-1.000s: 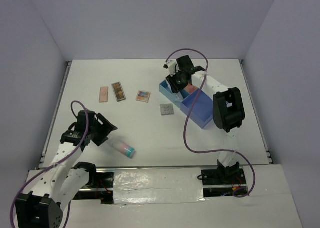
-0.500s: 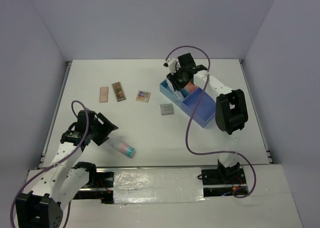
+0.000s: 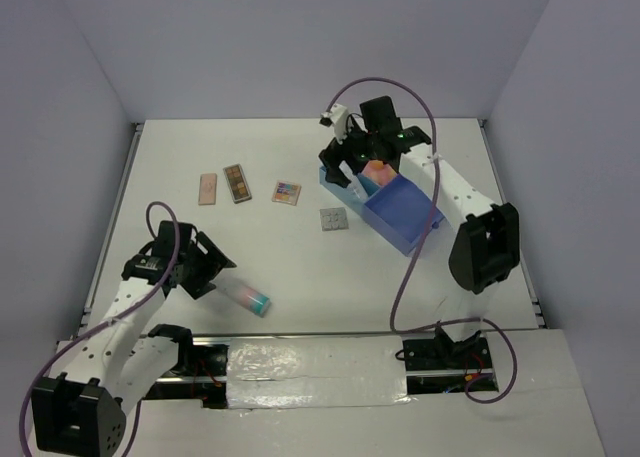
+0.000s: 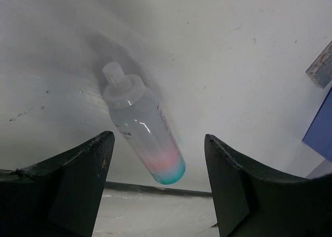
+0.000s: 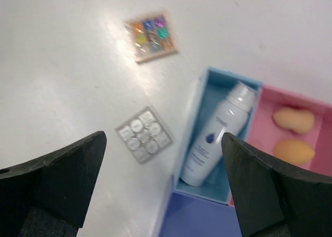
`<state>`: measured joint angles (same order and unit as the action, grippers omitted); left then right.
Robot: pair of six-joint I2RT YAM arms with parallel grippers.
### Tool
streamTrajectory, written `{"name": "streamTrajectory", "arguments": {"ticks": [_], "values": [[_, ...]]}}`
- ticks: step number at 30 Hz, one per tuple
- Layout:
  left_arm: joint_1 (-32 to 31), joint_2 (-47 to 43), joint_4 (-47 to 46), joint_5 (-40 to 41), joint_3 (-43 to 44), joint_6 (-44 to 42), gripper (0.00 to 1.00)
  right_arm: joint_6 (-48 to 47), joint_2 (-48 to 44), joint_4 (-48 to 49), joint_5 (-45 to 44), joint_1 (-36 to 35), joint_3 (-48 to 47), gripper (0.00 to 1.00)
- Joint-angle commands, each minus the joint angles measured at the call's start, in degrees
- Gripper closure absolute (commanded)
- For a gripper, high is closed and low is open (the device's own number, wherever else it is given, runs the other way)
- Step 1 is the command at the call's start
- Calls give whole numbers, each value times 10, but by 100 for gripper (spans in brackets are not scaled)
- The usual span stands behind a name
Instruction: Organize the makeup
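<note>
Hovering over the pink-and-blue compartmented plastic tray (image 3: 385, 227) at the far right of the white table (image 3: 300, 267) with the right gripper (image 5: 162, 137), claw spread wide apart, nothing held between its fingers. Lying lengthwise below it, in the tray's light-blue compartment: the white plastic bottle (image 5: 218, 133). Resting next door in the pink compartment: one small tan egg-shaped sponge (image 5: 293, 119) and a second tan sponge (image 5: 293, 151) just beside it. Left out on the bare table to the left of the tray: the small flat grey palette (image 5: 143, 135), near the tray's corner but apart from it, then the small flat multicoloured palette (image 5: 151, 36) farther off. Set well to the left again, side by side and not touching: the narrow brown palette (image 3: 237, 183) and the narrow peach palette (image 3: 207, 189). Over at the near left, reaching toward the pinkish translucent tube (image 4: 145, 128) with the left gripper (image 4: 157, 138), claw likewise parted. Lying on its side on the table, teal end toward the near edge, framed between the two dark fingers in the wrist view and touching neither.
</note>
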<state>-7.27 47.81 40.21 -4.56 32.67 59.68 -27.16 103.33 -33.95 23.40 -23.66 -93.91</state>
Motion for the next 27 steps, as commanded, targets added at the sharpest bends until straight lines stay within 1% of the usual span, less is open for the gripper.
{"name": "streamTrajectory", "arguments": {"ticks": [1,5,9,13,18,20,21,22,23,24,25,27], "values": [[0,7,37,-11,27,-18,18,-11,-42,-21,82,-40,23,0],[-11,9,44,-6,23,-6,19,5,-68,23,71,-65,86,0],[-34,43,22,-10,9,12,21,40,-67,34,73,-69,87,0],[-87,83,-9,10,8,43,21,48,-73,36,68,-70,87,0],[-111,143,-42,29,9,59,23,52,-90,42,56,-69,98,0],[-115,161,-51,35,6,59,26,57,-101,46,54,-67,108,1],[-115,166,-64,37,5,58,29,59,-103,50,54,-65,111,0],[-115,170,-70,36,3,57,43,61,-110,52,54,-63,114,0],[-115,180,-77,33,1,54,51,65,-112,53,55,-60,119,0],[-115,186,-81,32,2,52,56,67,-115,54,55,-58,122,0],[-116,192,-89,28,3,49,66,69,-122,55,54,-56,124,1],[-117,210,-91,20,15,37,75,73,-129,57,56,-51,130,0]]}}
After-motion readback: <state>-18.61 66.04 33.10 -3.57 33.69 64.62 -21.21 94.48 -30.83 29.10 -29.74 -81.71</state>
